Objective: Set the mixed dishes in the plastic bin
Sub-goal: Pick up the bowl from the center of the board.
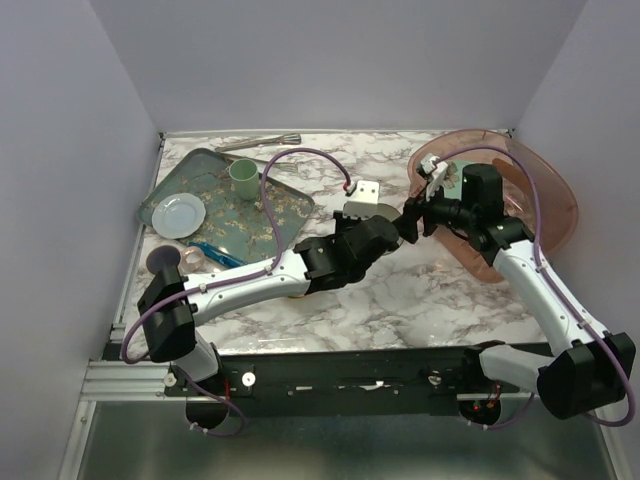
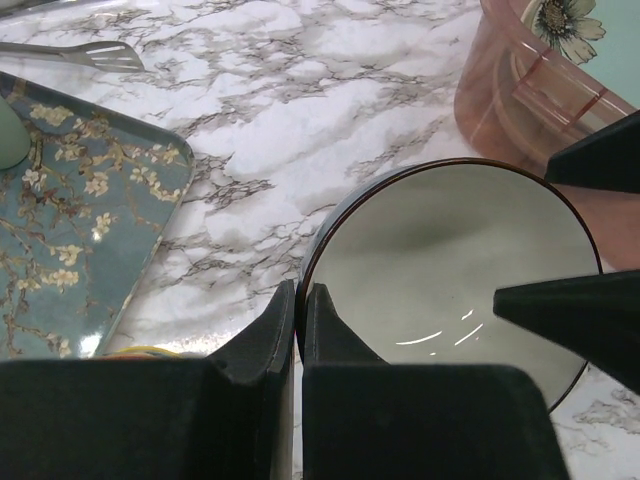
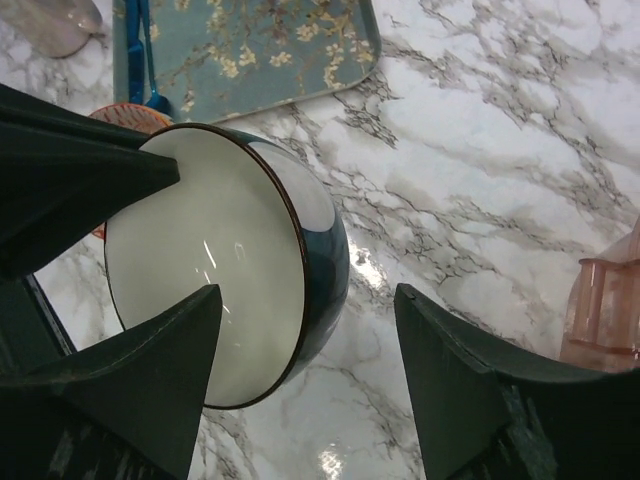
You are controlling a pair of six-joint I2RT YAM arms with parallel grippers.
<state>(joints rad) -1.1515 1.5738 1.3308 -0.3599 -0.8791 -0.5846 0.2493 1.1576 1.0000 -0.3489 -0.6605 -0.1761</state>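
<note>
The left hand (image 2: 298, 320) pinches shut on the rim of the bowl (image 2: 450, 290), held on edge near the plastic bin (image 2: 500, 100). The right hand (image 3: 308, 300) gapes astride the opposite rim, gripping nothing. Glazed, rigid and breakable, the bowl probably wants a firm rim hold.

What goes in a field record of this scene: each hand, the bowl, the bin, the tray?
bowl: cream inside, tipped on its side, near the plastic bin
left hand: shut on the bowl's rim
right hand: open, fingers astride the bowl's wall
plastic bin: holds a daisy plate
floral tray: carries a mint plate and green cup
</note>
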